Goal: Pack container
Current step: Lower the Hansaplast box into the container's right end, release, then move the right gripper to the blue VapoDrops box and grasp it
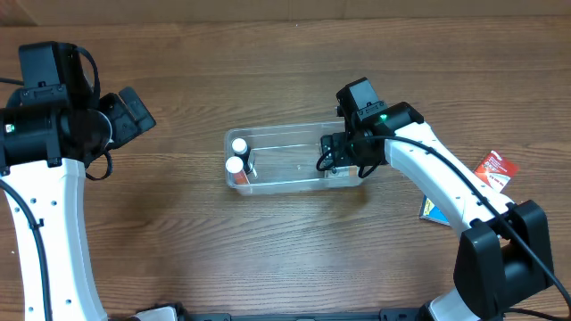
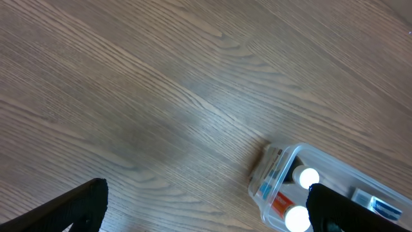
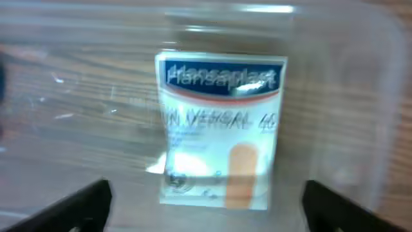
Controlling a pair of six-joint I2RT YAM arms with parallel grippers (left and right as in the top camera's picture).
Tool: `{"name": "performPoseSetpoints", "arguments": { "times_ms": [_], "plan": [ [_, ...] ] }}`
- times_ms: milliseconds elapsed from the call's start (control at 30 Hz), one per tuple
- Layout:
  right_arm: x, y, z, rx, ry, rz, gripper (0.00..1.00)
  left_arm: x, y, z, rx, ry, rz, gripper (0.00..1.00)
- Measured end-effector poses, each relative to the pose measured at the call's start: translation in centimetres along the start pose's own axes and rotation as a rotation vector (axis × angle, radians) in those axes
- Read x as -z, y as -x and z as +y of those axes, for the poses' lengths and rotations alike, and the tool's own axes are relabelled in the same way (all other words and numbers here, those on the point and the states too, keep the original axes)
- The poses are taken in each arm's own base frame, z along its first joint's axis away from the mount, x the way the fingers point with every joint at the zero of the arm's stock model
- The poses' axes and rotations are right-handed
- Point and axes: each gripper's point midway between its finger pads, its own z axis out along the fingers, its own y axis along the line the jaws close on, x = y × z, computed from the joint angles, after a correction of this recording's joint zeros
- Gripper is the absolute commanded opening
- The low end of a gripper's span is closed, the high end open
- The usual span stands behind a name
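Observation:
The clear plastic container (image 1: 285, 134) lies mid-table; its left end shows in the left wrist view (image 2: 277, 154). Two white-capped bottles (image 1: 237, 155) stand at its left end, also seen in the left wrist view (image 2: 302, 196). A white and blue Hansaplast plaster box (image 3: 222, 132) lies flat on the container's floor at its right end. My right gripper (image 3: 206, 209) is open above that box, fingers spread either side, touching nothing. My left gripper (image 2: 206, 209) is open and empty over bare table, left of the container.
A red and white packet (image 1: 495, 169) and a blue-edged flat box (image 1: 434, 211) lie on the table at the right, beside my right arm. The table is brown wood.

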Motion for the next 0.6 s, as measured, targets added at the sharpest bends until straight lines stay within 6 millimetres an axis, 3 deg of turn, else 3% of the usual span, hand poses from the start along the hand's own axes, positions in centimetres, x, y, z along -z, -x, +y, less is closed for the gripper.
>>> {"name": "performPoseSetpoints", "arguments": {
  "times_ms": [200, 300, 333, 467, 533, 600],
  "plan": [
    [0.2, -0.1, 0.0, 0.0, -0.003, 0.008, 1.0, 0.0, 0.0, 0.0, 0.0, 0.0, 0.0, 1.0],
    [2.4, 0.9, -0.7, -0.022, -0.045, -0.036, 1.0, 0.0, 0.0, 0.0, -0.001, 0.0, 0.0, 1.0],
    [5.3, 2.1, -1.4, -0.057, -0.075, -0.111, 1.0, 0.0, 0.0, 0.0, -0.001, 0.001, 0.0, 1.0],
    [13.2, 5.0, -4.8, -0.195, -0.1, -0.324, 1.0, 0.0, 0.0, 0.0, -0.008, 0.001, 0.001, 1.0],
    [17.3, 5.0, -8.7, -0.313, -0.132, -0.414, 1.0, 0.0, 0.0, 0.0, -0.013, 0.001, 0.001, 1.0],
    [19.9, 3.0, -13.2, -0.445, -0.191, -0.428, 1.0, 0.0, 0.0, 0.0, -0.016, 0.001, 0.001, 1.0]
  ]
}}
